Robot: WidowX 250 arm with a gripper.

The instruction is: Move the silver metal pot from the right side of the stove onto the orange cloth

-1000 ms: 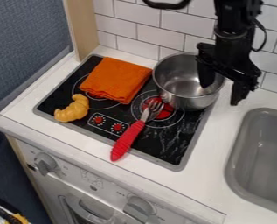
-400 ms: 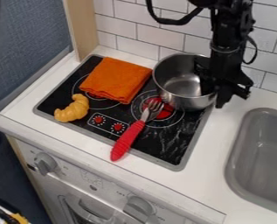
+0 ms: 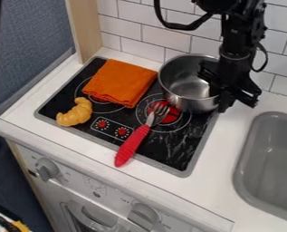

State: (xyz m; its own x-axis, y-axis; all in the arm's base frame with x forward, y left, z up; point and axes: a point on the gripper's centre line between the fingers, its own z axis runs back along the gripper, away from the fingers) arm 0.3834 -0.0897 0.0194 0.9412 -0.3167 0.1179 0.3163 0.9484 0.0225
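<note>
Gripper: the black gripper [image 3: 219, 100] is at the right side of the steel pot [image 3: 193, 106], overlapping its rim from above; the arm comes down from the top edge, in front of the white tile wall [image 3: 165, 37].
Jaws: they are clenched on the rim.
Pot: upright at the back right corner of the black stovetop [image 3: 182, 156], its mouth facing up.
Towel: a folded orange towel [image 3: 120, 82] lies on the back left of the stovetop, one corner close beside the pot's left rim.
Fork: the fork [image 3: 146, 129] lies aslant, tines over the red burner mark [image 3: 169, 118] just in front of the pot, its red handle crossing the stovetop's front edge so that the end is over the white counter [image 3: 221, 167].
Croissant: the yellow toy croissant [image 3: 76, 112] is by the stovetop's left front corner, well apart from the pot.
Stovetop room: black surface spreads right of the fork, out to the grey border.
Counter room: a white strip runs between that border and the rim of the grey sink [image 3: 245, 140].
Left edge: a wooden post [image 3: 83, 29] stands behind the stovetop's back left corner.
</note>
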